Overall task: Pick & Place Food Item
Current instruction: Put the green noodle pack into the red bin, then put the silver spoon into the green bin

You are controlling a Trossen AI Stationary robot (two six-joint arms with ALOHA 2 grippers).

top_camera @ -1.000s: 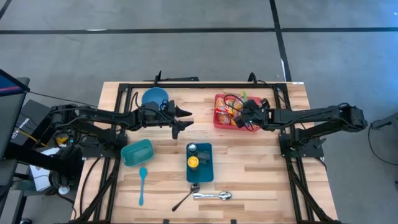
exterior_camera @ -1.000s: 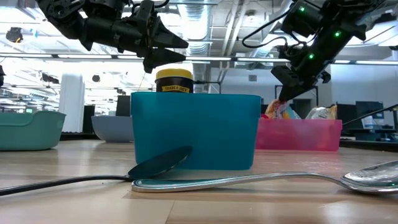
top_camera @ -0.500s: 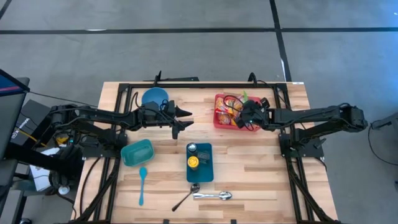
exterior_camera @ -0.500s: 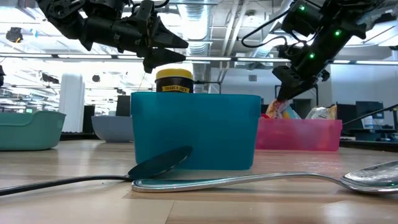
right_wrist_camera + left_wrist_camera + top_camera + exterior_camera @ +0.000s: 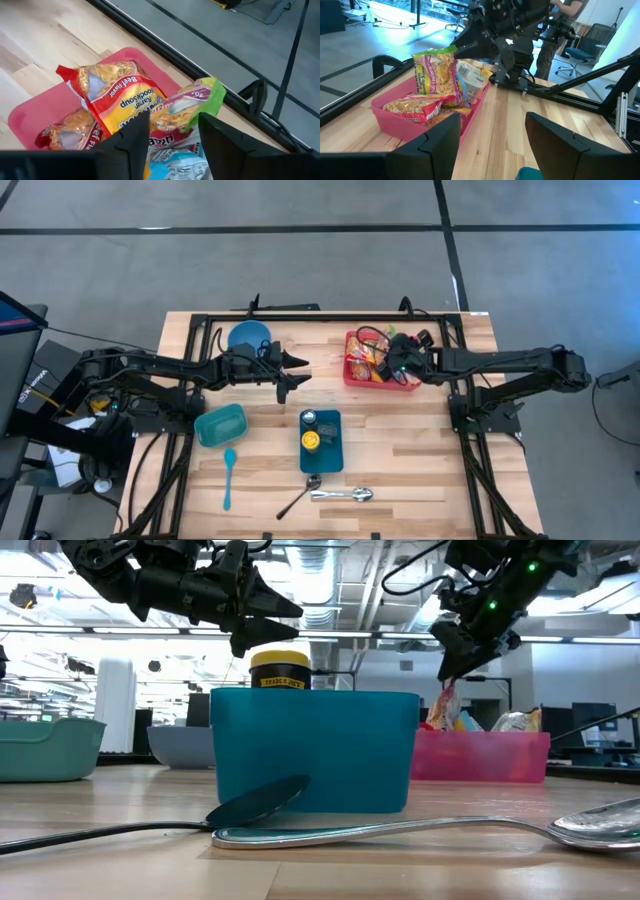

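Wooden table (image 5: 400,440): right gripper (image 5: 392,363) closes over ramen packets in pink bin (image 5: 352,376).

Pink tray (image 5: 352,376) holds red-yellow and green-topped noodle packets (image 5: 117,97); the teal bin's (image 5: 312,750) jar (image 5: 279,670) looks yellow-labelled.
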